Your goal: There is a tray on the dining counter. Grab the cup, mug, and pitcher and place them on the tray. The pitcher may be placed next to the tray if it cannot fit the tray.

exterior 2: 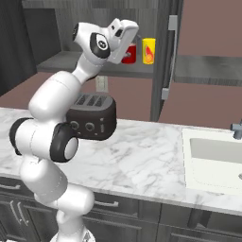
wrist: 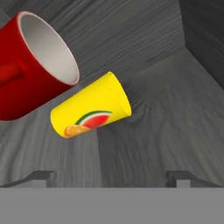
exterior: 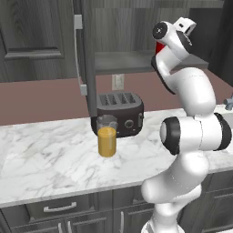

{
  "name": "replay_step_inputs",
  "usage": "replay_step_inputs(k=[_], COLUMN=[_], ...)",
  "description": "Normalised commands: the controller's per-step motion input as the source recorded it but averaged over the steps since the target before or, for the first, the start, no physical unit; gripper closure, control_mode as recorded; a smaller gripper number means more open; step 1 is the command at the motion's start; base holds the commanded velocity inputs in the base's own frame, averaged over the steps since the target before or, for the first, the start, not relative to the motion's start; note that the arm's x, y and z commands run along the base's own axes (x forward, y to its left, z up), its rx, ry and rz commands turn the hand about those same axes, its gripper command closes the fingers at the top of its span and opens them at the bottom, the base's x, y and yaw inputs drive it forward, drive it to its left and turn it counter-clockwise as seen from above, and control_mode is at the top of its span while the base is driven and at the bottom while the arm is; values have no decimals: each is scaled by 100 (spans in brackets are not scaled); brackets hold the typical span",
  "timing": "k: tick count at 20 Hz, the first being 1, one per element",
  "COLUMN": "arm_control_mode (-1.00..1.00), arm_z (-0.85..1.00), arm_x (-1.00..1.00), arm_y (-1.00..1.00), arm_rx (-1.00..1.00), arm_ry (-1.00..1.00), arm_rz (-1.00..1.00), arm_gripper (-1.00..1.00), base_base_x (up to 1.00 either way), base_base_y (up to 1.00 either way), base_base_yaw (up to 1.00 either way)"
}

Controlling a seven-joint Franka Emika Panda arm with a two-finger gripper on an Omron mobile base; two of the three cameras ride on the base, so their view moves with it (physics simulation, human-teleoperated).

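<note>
On the marble worktop (exterior: pixel 50 154), the pitcher (exterior: pixel 107 136) stands upright towards the middle, amber for most of its height with a clear rim band, just in front of the left end of a dark toaster (exterior: pixel 120 113). The toaster sits at the far side of the worktop, against the brownish wall. Behind and above it, a grey shelf (exterior 2: pixel 66 61) is set into the dark wood cabinets.

In the right base view, the red mug (exterior 2: pixel 130 53) and the yellow cup (exterior 2: pixel 149 50) stand upright side by side on that shelf, the mug to the left, the cup just beside it on the right, near a tall cabinet door with a long grey handle (exterior 2: pixel 171 56). The arm is raised to shelf height, its hand right next to the mug.

In the hand view the gripper (wrist: pixel 112 177) has its jaws spread wide and grasps nothing; the mug (wrist: pixel 33 65) and cup (wrist: pixel 89 107) lie ahead of the fingertips (wrist: pixel 41 177).

Further right, a white sink (exterior 2: pixel 212 160) is set into the worktop.
</note>
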Motion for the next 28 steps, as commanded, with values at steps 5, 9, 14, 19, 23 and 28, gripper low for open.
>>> replay_step_inputs(k=[5, 9, 14, 19, 23, 28], arm_control_mode=[-100, -100, -100, -100, -100, -100], arm_z=[0, 0, 0, 0, 0, 0], arm_x=[11, 13, 11, 16, 25, 28], arm_y=[-9, -5, 0, -1, -4, -4], arm_rx=[-2, -3, -4, -3, -3, -3], arm_ry=[0, 1, 2, 5, 7, 8], arm_rz=[0, 0, 0, 2, 2, 2], arm_gripper=[-100, -100, -100, -100, -100, -100], base_base_x=[0, 0, 0, 0, 0, 0], base_base_y=[0, 0, 0, 0, 0, 0], base_base_yaw=[0, 0, 0, 0, 0, 0])
